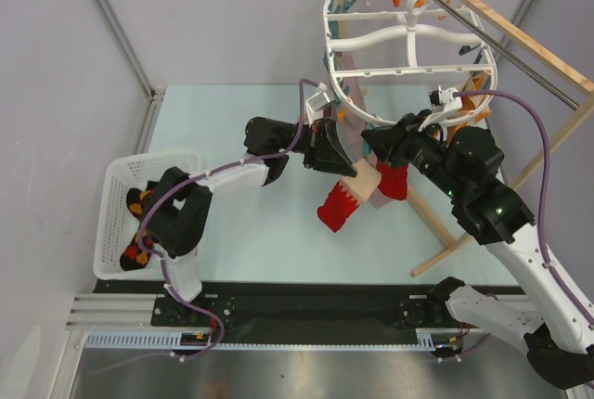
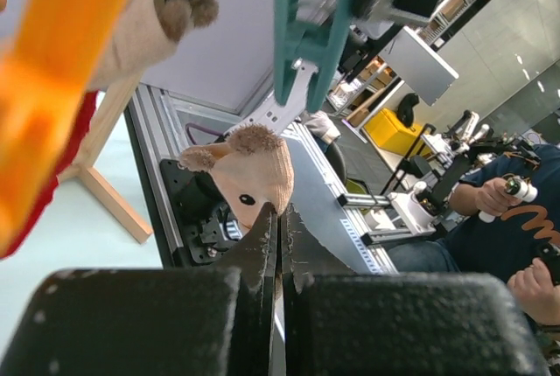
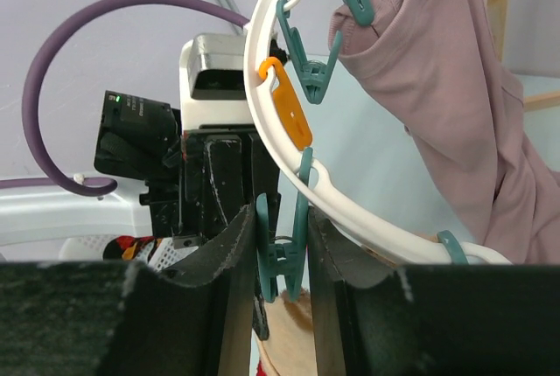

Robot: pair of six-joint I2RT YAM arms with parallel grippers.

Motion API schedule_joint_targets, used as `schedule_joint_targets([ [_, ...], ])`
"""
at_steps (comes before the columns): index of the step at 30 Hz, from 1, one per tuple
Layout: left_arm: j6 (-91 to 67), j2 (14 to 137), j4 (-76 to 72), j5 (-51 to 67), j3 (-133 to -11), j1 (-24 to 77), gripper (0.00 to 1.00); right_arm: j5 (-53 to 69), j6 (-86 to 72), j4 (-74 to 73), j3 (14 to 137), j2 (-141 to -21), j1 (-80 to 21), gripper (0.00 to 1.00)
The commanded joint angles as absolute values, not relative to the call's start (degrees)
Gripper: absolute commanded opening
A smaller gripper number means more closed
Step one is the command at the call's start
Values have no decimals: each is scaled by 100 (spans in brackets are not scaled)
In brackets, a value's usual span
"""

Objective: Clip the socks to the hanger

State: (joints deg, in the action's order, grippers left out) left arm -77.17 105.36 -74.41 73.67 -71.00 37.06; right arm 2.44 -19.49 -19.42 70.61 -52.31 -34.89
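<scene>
The white ring hanger point(image 1: 408, 19) hangs at the upper right with teal and orange clips. Two black argyle socks point(image 1: 137, 202) lie in the white basket point(image 1: 116, 172) at the left, away from both grippers. My left gripper point(image 1: 336, 160) is under the ring. In the left wrist view it point(image 2: 280, 214) is shut on the edge of a beige and red animal-face sock point(image 2: 254, 170), which hangs below it in the top view point(image 1: 342, 202). My right gripper point(image 3: 280, 245) is shut on a teal clip point(image 3: 287, 258) hanging from the ring point(image 3: 350, 210).
A second beige and red sock point(image 1: 392, 181) hangs by the right gripper. A mauve-pink cloth point(image 3: 437, 114) is clipped to the ring. Wooden rack poles point(image 1: 501, 28) cross behind and right of the hanger. An orange clip point(image 3: 289, 114) hangs above the held one.
</scene>
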Motion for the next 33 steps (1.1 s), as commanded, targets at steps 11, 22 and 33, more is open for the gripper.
schedule_joint_targets([
  [11, -8007, 10529, -9888, 7242, -7848, 3639, 0, 870, -2048, -1942, 7040, -5186, -3533, 0],
  [22, -7945, 10573, -9765, 7022, -8015, 3516, 0, 870, -2092, -1969, 6996, -5115, -3524, 0],
  [33, -8130, 10670, -9809, 7040, -8235, 3630, 0, 818, -2092, -1916, 6926, -5089, -3516, 0],
])
